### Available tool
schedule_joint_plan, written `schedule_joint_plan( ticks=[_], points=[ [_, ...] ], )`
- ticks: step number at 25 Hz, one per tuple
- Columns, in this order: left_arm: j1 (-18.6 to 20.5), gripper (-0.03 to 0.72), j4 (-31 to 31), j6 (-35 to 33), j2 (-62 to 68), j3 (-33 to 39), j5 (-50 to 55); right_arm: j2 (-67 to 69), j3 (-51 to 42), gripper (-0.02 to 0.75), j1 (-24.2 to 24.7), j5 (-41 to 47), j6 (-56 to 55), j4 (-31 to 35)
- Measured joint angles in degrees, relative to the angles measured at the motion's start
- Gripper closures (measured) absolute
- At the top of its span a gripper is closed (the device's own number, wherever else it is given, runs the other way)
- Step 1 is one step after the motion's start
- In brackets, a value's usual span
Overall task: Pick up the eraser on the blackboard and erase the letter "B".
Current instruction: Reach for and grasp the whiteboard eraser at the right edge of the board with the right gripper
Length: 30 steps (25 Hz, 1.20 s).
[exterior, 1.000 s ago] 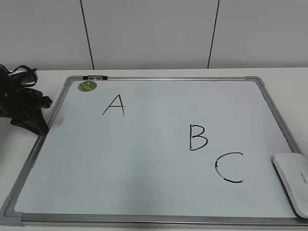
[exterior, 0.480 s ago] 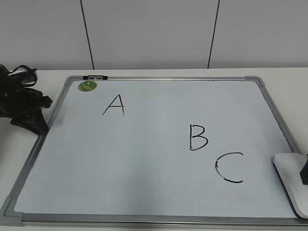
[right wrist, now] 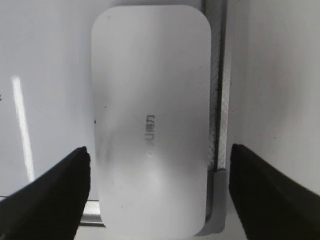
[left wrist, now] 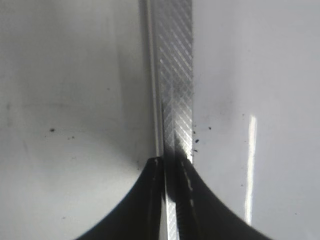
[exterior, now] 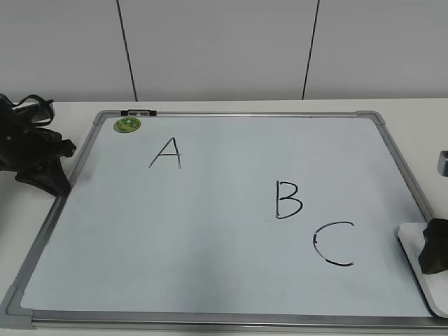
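The blackboard (exterior: 231,217) is a white board in a silver frame, lying flat on the table. It carries a black "A" (exterior: 166,152), the letter "B" (exterior: 288,199) and a "C" (exterior: 334,243). The eraser (exterior: 411,243) lies at the board's near right corner, over the frame. My right gripper (exterior: 434,255) is open just above it. In the right wrist view the eraser (right wrist: 150,115) lies between the two spread fingers of that gripper (right wrist: 158,152), untouched. My left gripper (exterior: 56,178) rests at the board's left frame, and in the left wrist view (left wrist: 172,162) its jaws are shut.
A round green magnet (exterior: 127,125) sits at the board's far left corner. The board's frame strip (right wrist: 218,100) and grey plastic corner (right wrist: 217,212) run beside the eraser. A white table (exterior: 413,108) surrounds the board, and a grey wall stands behind it.
My right gripper has come in from the right edge and moved over the eraser, covering more of it. The left arm, the eraser and the letters have not moved.
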State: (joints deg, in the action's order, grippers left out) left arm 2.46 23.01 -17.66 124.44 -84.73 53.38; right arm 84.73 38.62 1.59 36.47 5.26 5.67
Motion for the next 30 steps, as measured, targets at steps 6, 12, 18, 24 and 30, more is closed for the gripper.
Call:
schedule_joint_plan(
  ticks=[6,12,18,24,30],
  points=[
    [0.0,0.656,0.0,0.0,0.0,0.0,0.0,3.9,0.1,0.092,0.0,-1.6,0.0,0.4],
    [0.0,0.656,0.0,0.1,0.0,0.0,0.0,5.3,0.2,0.103,-0.1,-3.0,0.1,0.8],
    [0.0,0.656,0.1,0.1,0.0,0.0,0.0,5.4,0.2,0.112,-0.1,-3.3,0.3,1.0],
    [0.0,0.656,0.1,0.1,0.0,0.0,0.0,5.4,0.2,0.115,-0.1,-3.3,0.3,1.4],
    [0.0,0.656,0.1,0.1,0.0,0.0,0.0,5.4,0.2,0.117,-0.1,-3.3,0.8,1.8]
  ],
)
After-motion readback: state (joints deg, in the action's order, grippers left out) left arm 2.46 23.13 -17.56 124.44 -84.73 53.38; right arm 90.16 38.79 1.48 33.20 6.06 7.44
